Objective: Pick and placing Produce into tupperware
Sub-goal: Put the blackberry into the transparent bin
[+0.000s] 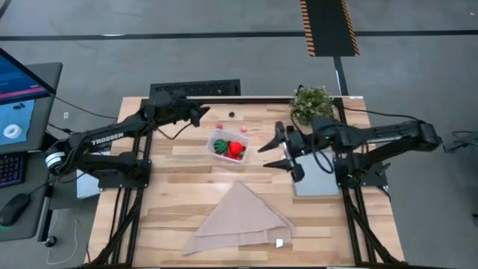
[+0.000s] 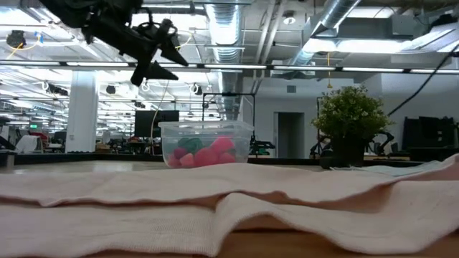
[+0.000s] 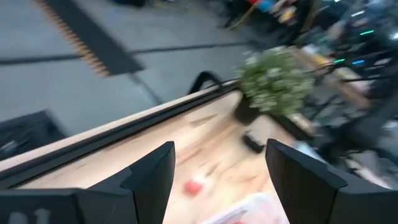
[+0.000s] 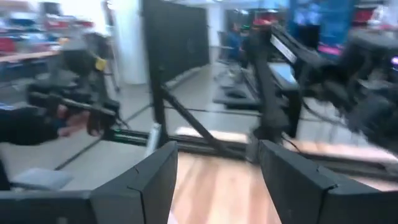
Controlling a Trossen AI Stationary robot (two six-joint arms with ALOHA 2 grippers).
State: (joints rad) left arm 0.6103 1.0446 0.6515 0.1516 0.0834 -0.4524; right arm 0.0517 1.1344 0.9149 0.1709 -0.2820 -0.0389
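- The left gripper (image 1: 203, 113) is hovering near the bench's (image 1: 179, 196) far edge, fingers standing apart and holding nothing.
- The right gripper (image 1: 270, 155) is hanging over the bench just right of the tupperware (image 1: 228, 146), fingers spread and empty.
- The tupperware is sitting mid-bench, holding red and green produce (image 1: 230, 146); three small bits (image 1: 219, 125) are lying loose between it and the far edge.

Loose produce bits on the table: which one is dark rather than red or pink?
The dark berry, lying nearest the table's far edge. The red bit and pink bit lie closer to the tupperware.
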